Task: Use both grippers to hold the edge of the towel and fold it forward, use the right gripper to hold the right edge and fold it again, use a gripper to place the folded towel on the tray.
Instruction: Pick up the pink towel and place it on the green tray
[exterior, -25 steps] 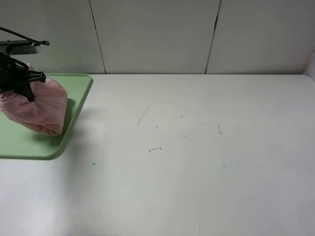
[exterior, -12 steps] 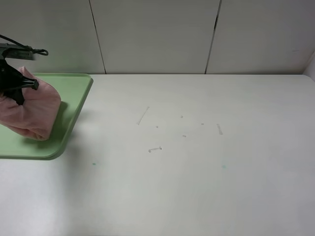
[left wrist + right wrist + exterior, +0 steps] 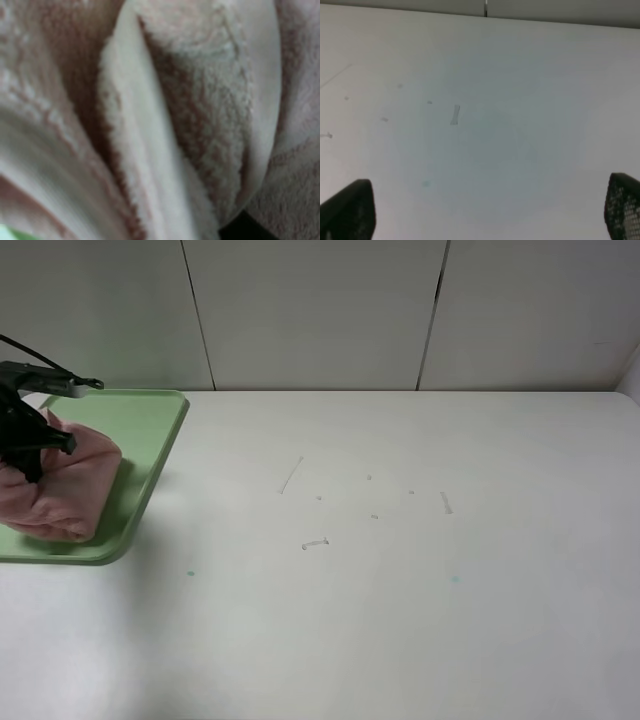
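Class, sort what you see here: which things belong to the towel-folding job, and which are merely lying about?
Belonging to the job:
towel
tray
left end effector
right end effector

Lying about:
scuff marks on the table

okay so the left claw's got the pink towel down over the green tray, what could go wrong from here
The towel is bunched in the left claw rather than lying flat, so it may unfold or slump when released. The claw grips deep in the cloth, as the left wrist view shows, so terry loops could snag and lift the towel as it opens. The bundle sits near the tray front rim, so part may spill over the edge.
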Robot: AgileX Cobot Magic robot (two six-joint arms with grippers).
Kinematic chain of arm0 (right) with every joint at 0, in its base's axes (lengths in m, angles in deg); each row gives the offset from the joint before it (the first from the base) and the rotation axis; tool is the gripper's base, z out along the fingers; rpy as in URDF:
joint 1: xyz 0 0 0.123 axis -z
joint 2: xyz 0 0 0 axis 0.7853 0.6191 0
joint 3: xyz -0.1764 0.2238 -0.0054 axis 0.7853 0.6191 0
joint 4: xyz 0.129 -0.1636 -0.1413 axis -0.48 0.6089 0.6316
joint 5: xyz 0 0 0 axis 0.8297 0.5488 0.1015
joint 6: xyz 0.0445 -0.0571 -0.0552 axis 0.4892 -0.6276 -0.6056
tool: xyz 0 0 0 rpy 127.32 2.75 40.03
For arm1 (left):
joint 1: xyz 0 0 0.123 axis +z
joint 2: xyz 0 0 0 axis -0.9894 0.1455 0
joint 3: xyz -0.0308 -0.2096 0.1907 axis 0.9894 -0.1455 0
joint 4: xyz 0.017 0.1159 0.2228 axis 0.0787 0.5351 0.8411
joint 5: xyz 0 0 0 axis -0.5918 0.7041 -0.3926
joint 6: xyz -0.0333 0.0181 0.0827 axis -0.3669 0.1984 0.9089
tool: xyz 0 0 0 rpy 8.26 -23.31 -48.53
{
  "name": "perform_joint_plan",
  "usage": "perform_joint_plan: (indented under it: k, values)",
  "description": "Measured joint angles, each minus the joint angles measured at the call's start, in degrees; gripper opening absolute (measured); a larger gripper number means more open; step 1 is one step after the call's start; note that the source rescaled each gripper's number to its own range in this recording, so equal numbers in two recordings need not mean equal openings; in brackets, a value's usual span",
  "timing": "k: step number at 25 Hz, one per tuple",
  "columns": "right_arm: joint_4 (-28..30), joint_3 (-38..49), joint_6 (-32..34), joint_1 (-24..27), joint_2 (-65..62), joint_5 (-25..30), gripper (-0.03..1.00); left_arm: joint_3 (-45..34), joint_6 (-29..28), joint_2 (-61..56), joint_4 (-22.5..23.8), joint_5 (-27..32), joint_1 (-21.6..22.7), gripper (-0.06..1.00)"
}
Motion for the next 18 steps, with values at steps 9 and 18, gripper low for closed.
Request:
perform_joint_plan:
  k: [9,18]
  values:
    - [0.0,0.0,0.0,0.0,0.0,0.0,1.0,-0.06,-4.04,0.18,3.67,2.99,2.26,0.36]
    - [-0.04,0.0,0.0,0.0,0.0,0.0,1.0,-0.06,-4.65,0.18,3.92,3.27,2.45,0.98]
